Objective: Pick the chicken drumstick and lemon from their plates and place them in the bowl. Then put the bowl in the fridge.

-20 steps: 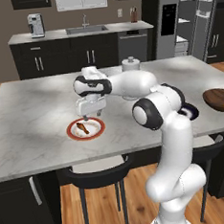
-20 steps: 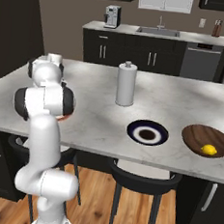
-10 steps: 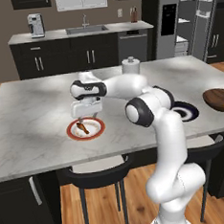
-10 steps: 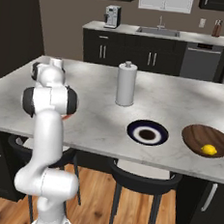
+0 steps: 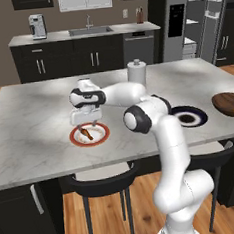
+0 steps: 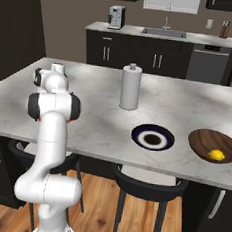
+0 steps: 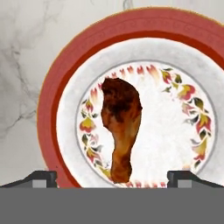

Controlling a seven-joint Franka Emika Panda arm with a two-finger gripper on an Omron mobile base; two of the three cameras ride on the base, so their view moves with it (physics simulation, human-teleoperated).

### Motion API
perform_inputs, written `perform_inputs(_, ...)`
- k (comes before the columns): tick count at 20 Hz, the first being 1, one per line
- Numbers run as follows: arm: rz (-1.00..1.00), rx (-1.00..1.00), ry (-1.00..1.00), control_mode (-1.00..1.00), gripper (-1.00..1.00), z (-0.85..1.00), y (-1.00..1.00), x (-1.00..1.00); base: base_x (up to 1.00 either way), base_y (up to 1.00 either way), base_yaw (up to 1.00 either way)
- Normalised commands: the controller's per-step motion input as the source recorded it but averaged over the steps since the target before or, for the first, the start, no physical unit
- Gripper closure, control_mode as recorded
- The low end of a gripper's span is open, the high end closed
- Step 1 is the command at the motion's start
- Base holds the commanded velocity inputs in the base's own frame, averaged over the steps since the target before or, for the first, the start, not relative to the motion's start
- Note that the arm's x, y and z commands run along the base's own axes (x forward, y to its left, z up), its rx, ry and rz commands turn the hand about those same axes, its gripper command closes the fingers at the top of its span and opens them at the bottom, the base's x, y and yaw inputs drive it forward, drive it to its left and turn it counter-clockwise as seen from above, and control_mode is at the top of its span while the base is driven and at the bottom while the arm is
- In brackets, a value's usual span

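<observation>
A home kitchen, rendered rather than real. A marble-topped island (image 5: 34, 121) stands in the middle, with dark stools (image 5: 102, 183) tucked under its near edge. Behind the island, dark cabinets (image 5: 69, 60) carry a sink with faucet (image 5: 87, 28) and a coffee machine (image 5: 37, 26). To the island's right rear stands a steel fridge (image 5: 179, 25), its white shelves showing.

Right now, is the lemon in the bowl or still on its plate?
In the bowl. The lemon lies inside the wooden bowl, while the navy-rimmed plate beside it is bare.
</observation>
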Motion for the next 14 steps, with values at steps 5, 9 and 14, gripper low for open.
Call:
perform_inputs(5, -0.01, -0.03, 0.0, -1.0, -1.0, -0.21, 0.1, 0.26, 0.0, 0.0, 0.0)
perform_inputs(9, 0.0, -0.02, 0.0, -1.0, -1.0, -0.22, 0.09, 0.23, 0.0, 0.0, 0.0)
perform_inputs(14, 0.0, 0.0, 0.0, -1.0, -1.0, -0.2, 0.07, 0.18, 0.0, 0.0, 0.0)
